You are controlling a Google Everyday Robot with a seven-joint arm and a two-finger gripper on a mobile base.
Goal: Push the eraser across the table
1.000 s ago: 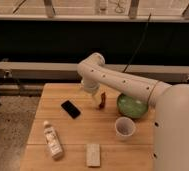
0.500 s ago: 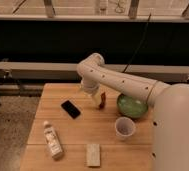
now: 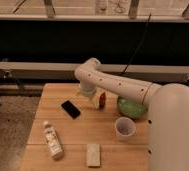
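The eraser (image 3: 70, 109) is a flat black slab lying at an angle on the left middle of the wooden table (image 3: 53, 95). My gripper (image 3: 94, 101) hangs from the white arm just right of the eraser, a short gap away, low over the table. It stands just left of a small red and brown object (image 3: 102, 100).
A white bottle (image 3: 52, 139) lies at the front left. A pale beige block (image 3: 93, 154) lies at the front middle. A white cup (image 3: 124, 128) and a green bowl (image 3: 130, 107) stand at the right. The table's left edge drops to the floor.
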